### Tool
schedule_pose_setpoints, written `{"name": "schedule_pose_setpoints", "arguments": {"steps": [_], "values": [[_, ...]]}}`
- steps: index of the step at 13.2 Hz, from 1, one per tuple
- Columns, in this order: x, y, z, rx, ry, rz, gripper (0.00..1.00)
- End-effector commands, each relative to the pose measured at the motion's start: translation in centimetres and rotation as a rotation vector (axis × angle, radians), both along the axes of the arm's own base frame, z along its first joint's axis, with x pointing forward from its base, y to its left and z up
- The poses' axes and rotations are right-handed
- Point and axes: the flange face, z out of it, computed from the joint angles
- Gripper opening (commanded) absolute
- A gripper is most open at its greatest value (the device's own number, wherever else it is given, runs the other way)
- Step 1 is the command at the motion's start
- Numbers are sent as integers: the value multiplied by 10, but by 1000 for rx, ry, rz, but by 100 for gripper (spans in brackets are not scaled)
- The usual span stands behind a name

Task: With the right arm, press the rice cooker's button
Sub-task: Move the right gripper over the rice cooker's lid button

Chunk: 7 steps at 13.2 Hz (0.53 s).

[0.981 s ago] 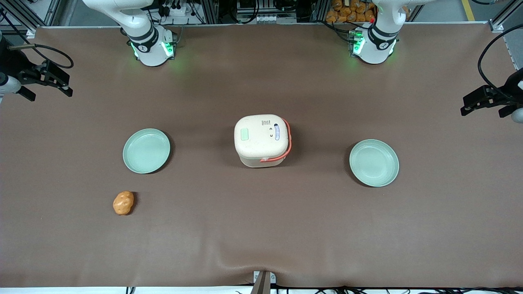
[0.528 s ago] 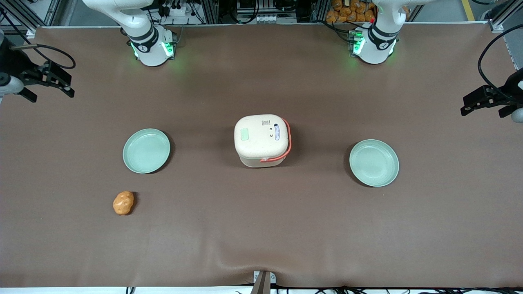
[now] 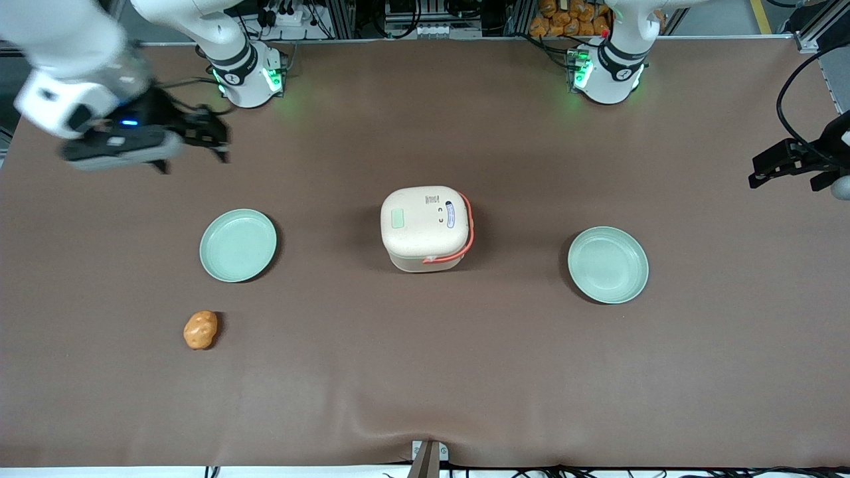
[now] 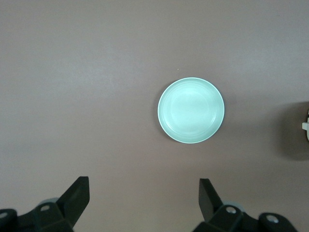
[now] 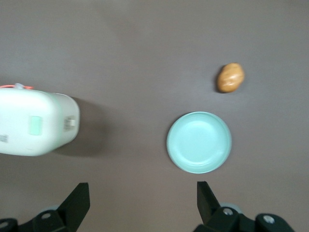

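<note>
The rice cooker (image 3: 425, 228) was seen standing at the middle of the table (image 3: 425, 372), lid shut, coral handle folded down along the side toward the parked arm's end; a pale green button (image 3: 398, 218) was set into the lid on the side toward the working arm's end. The gripper (image 3: 199, 136) was found well apart from it — up over the table toward the working arm's end, farther from the front camera than the nearer plate (image 3: 238, 245). So the cooker lay inward along the table and somewhat nearer the front camera than the tool; the button side was judged to be the side met first.

The right arm (image 3: 73, 73) was held high, wrist angled out over the table, the gripper blurred in the front view. In the right wrist view the fingers (image 5: 77, 200) were shown spread wide with nothing between them; below lay the cooker, the plate and a potato-like thing (image 5: 230, 77). The press was judged not yet begun — a crossing and a descent were thought to be needed.
</note>
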Motion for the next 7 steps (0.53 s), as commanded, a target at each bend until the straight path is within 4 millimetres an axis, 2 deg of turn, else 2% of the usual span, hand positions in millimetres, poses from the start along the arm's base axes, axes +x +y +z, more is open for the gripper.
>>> {"name": "schedule_pose_setpoints", "arguments": {"steps": [1, 2, 3, 5, 7], "values": [[6, 51, -19, -14, 6, -40, 76], [2, 76, -26, -7, -6, -49, 68], [0, 94, -34, -2, -11, -70, 67], [3, 117, -54, 6, -6, -121, 58], [-1, 148, -77, 7, -1, -150, 39]]}}
